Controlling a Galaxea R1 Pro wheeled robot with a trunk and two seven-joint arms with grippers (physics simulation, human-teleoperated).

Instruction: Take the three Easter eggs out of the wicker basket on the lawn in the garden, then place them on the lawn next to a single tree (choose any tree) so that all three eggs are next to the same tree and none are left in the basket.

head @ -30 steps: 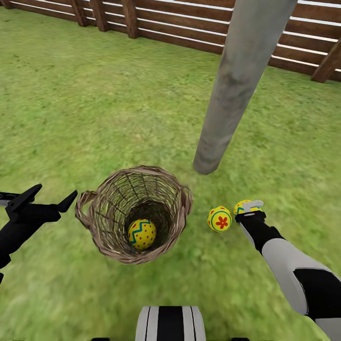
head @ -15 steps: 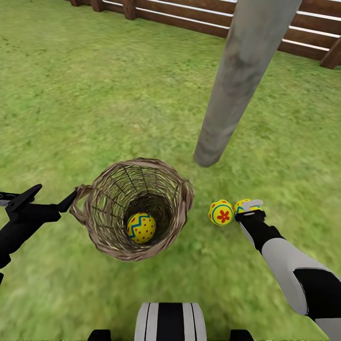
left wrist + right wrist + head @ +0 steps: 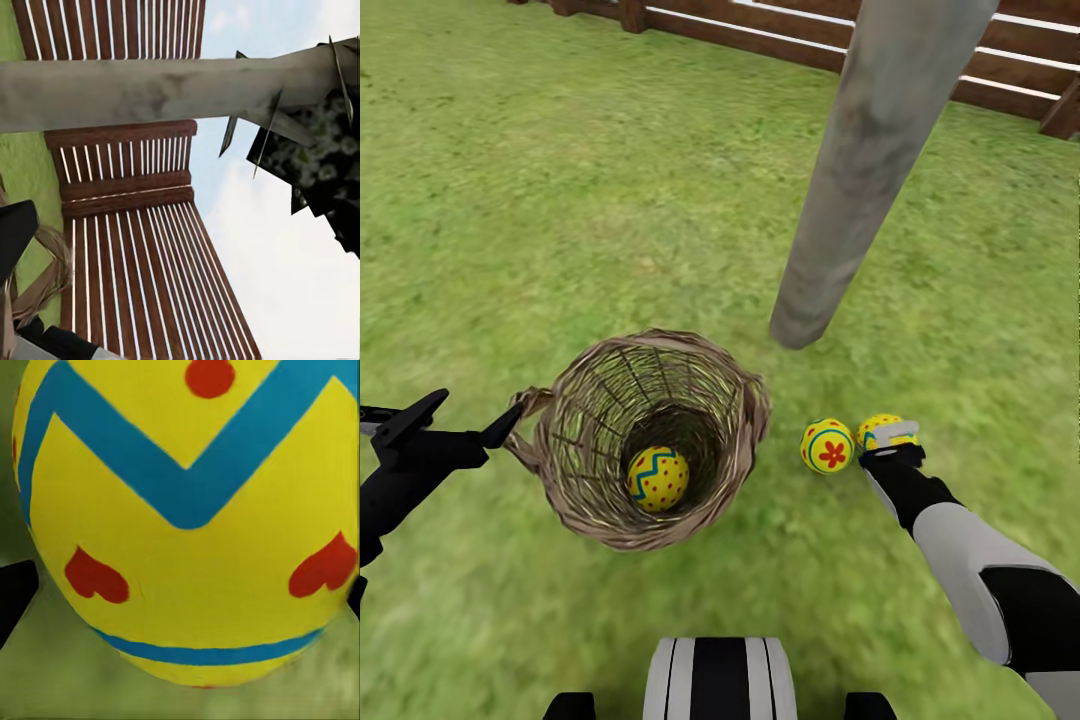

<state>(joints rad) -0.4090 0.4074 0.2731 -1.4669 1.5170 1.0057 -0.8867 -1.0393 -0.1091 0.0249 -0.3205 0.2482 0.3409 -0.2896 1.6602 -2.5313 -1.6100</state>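
Note:
The wicker basket (image 3: 575,470) stands on the lawn (image 3: 560,200) with one yellow Easter egg (image 3: 658,478) at its bottom. A second egg (image 3: 827,446) lies on the grass to the right of the basket, near the foot of the pale grey tree trunk (image 3: 860,170). Just right of it is a third egg (image 3: 875,428), low on the grass, and my right gripper (image 3: 888,434) is right at it. That egg (image 3: 187,532) sits between the dark fingers in the right wrist view. My left gripper (image 3: 475,412) hangs open beside the basket's left handle (image 3: 45,277), holding nothing.
A brown slatted wooden fence (image 3: 1000,70) runs along the back of the lawn behind the tree. The left wrist view looks up at the trunk (image 3: 150,90), the fence (image 3: 135,225) and dark foliage (image 3: 322,150). Open grass stretches to the left and behind the basket.
The head view has shifted a little, so the whole picture sits slightly differently. Both arms, the basket and the eggs keep their places relative to each other.

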